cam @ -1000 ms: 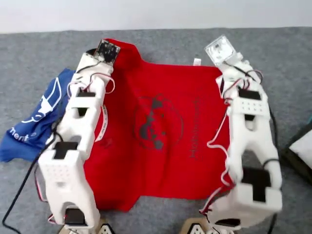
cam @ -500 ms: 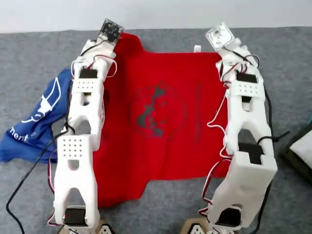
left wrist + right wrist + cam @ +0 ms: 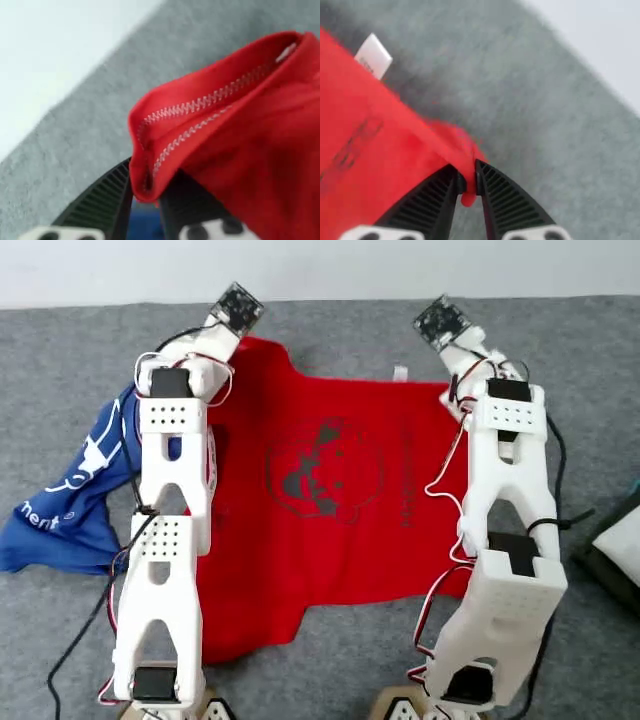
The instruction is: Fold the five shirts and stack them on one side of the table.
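Note:
A red shirt (image 3: 320,490) with a dark print lies spread between the two arms on the grey table. My left gripper (image 3: 145,192) is shut on a stitched hem of the red shirt (image 3: 240,130) at its far left corner. Pinching the far right corner of the red shirt (image 3: 380,150), my right gripper (image 3: 466,186) is also shut. In the high view the left gripper (image 3: 225,325) and right gripper (image 3: 452,335) sit at the shirt's far edge. A crumpled blue shirt (image 3: 80,490) lies left of the left arm.
A white tag (image 3: 401,371) sticks out at the red shirt's far edge. A dark and white object (image 3: 615,540) lies at the table's right edge. Bare grey table (image 3: 330,320) runs beyond the shirt to a white wall.
Both arms have stretched farther from their bases, pulling the red shirt's far corners away. The shirt's near hem has slid up the table with them.

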